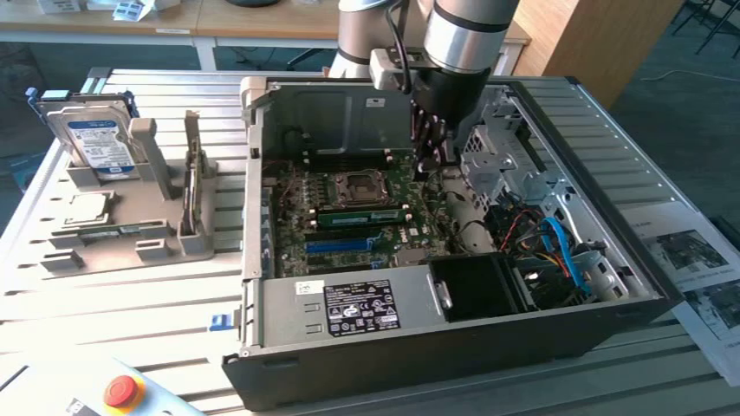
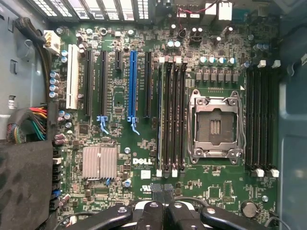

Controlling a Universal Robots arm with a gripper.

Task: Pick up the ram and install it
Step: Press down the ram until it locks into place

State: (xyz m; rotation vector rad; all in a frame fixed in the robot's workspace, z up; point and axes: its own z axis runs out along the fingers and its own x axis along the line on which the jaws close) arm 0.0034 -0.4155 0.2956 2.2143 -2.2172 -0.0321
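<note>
Green, long and thin, the ram (image 1: 359,217) is seen on the motherboard (image 1: 289,189) at frame centre; the gripper (image 1: 431,165) is held closed, gripping nothing.

Silver arm (image 1: 469,35), black jaws

Robotics laboratory arranged for computer assembly. An industrial robot arm (image 1: 469,35) reaches into an open desktop computer case (image 1: 463,355) that stands on a slotted aluminium counter (image 1: 139,312). Beside the case, a grey fixture (image 1: 116,247) presents loose parts: a hard drive (image 1: 99,143), a processor chip (image 1: 87,208) and a ram (image 1: 192,173). A red emergency-stop button (image 1: 121,390) sits at the counter's near edge. Printed sheets (image 1: 694,260) lie at the exterior view's right. The case's motherboard (image 2: 120,139) is exposed.
</note>
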